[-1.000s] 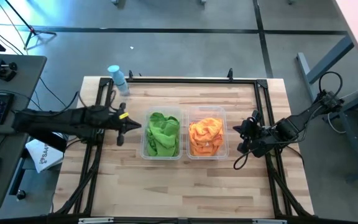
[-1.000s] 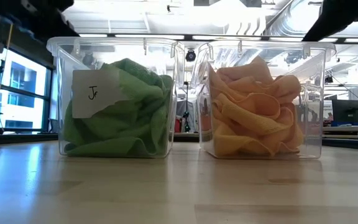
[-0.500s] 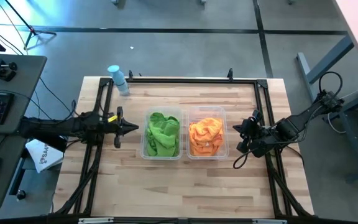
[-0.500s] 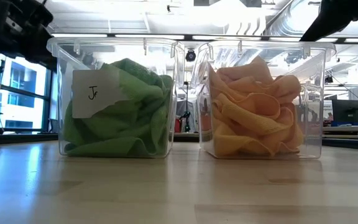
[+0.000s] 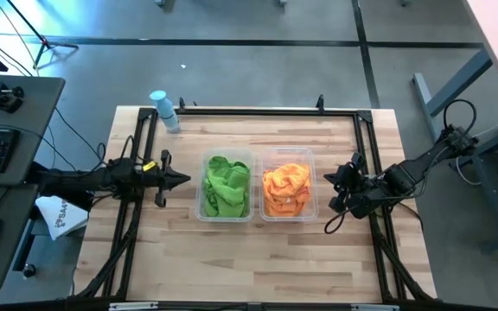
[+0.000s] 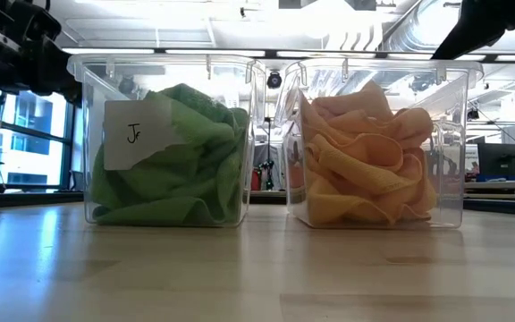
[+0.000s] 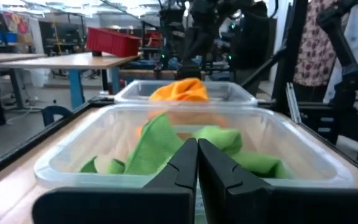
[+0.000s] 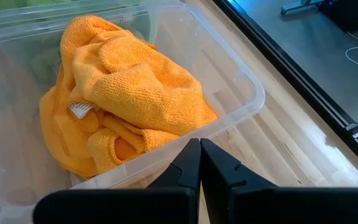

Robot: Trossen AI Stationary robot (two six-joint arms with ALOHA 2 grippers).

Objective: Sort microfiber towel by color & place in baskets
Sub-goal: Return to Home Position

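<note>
Two clear baskets stand side by side at the table's middle. The left basket [image 5: 226, 187] holds crumpled green microfiber towels [image 6: 181, 156]; the right basket [image 5: 289, 184] holds orange ones [image 8: 123, 99]. My left gripper [image 5: 185, 180] sits shut, level, just left of the green basket, touching nothing; its wrist view shows the fingers [image 7: 197, 163] together before the basket wall. My right gripper [image 5: 335, 183] is shut, tilted down, just right of the orange basket, holding nothing [image 8: 199, 163].
A pale-blue bottle [image 5: 164, 111] stands at the table's far left corner. A white printed sheet [image 5: 59, 216] lies off the table's left edge. A paper label [image 6: 141, 134] sticks on the green basket's near wall. Bare wood [image 5: 258, 259] lies in front of the baskets.
My left arm has drawn back toward the table's left edge and sunk lower, its gripper levelling out beside the green basket. The towels and baskets have stayed put.
</note>
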